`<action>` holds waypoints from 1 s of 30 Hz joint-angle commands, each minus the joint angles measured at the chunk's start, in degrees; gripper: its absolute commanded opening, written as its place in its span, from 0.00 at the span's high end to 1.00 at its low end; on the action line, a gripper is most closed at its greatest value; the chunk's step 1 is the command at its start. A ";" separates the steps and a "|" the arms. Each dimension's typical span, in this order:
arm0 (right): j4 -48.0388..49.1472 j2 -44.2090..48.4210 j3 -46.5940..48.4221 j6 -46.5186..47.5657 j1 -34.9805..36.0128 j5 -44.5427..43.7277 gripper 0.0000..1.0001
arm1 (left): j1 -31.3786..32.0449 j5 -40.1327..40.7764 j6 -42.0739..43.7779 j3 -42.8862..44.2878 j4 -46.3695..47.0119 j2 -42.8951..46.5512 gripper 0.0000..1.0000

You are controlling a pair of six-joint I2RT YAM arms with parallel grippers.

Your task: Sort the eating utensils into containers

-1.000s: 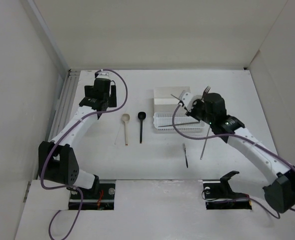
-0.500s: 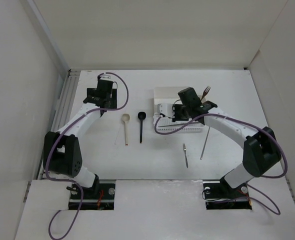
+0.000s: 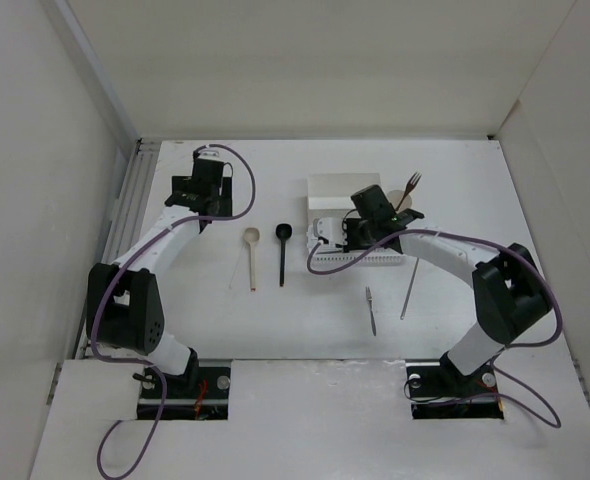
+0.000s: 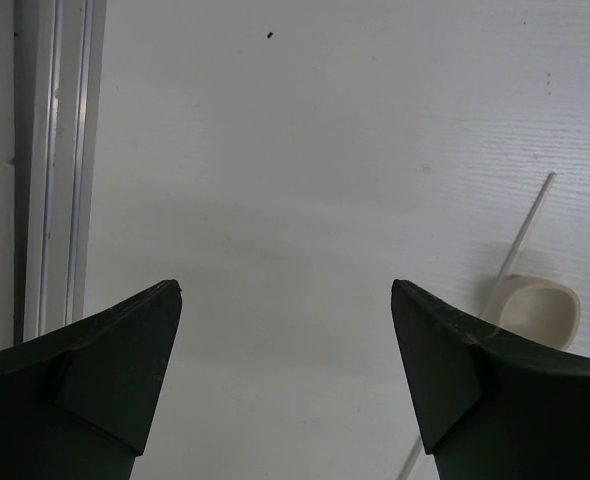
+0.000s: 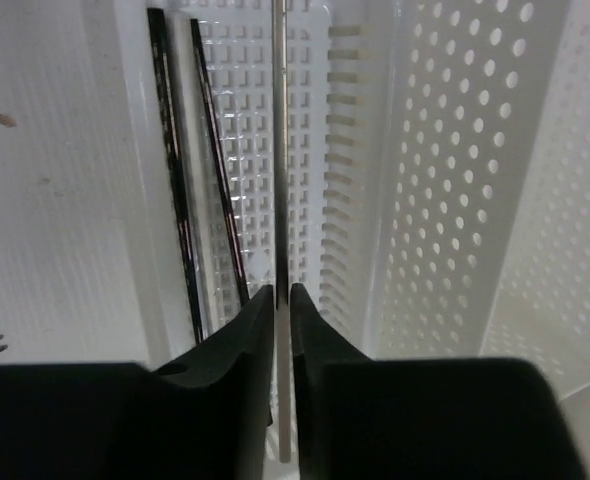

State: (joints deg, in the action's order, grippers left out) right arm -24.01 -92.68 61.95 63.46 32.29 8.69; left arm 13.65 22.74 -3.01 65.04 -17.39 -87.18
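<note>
My right gripper (image 5: 282, 292) is shut on a thin stick (image 5: 280, 150), dark above and pale below. It holds the stick lengthwise over the white perforated basket tray (image 5: 455, 150), at the tray's left end in the top view (image 3: 375, 258). Two dark chopsticks (image 5: 170, 170) lie in the tray. A beige spoon (image 3: 251, 243) and a black spoon (image 3: 282, 250) lie mid-table. My left gripper (image 4: 285, 290) is open and empty above bare table, left of the beige spoon's bowl (image 4: 540, 312). The white box (image 3: 327, 188) stands behind the tray. The cup is hidden behind my right arm.
A small dark utensil (image 3: 371, 310) and a thin stick (image 3: 407, 288) lie on the table in front of the tray. Fork tines (image 3: 412, 183) stick up behind my right arm. A pale stick (image 4: 520, 240) lies by the beige spoon. A ribbed rail (image 3: 135, 190) runs along the left wall.
My right gripper has swung from the tray's right side to its left end and come down low over it with the stick. My left gripper has dipped slightly lower.
</note>
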 commanded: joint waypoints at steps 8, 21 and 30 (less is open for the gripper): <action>5.03 1.27 0.27 -0.80 -0.13 -5.26 0.53 | -0.29 -4.88 2.29 1.32 0.95 0.52 0.16; 5.04 15.68 -1.72 -83.37 -16.18 -15.01 0.40 | -0.29 -22.92 8.02 -10.81 1.39 1.66 0.37; -4.90 23.70 -17.83 -108.73 -18.14 -18.53 0.41 | 0.24 -22.39 4.86 -10.81 2.53 1.66 0.36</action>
State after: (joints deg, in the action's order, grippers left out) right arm -24.71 -69.97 45.45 -33.54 13.63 -8.80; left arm 13.52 1.23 3.14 53.91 -16.12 -87.18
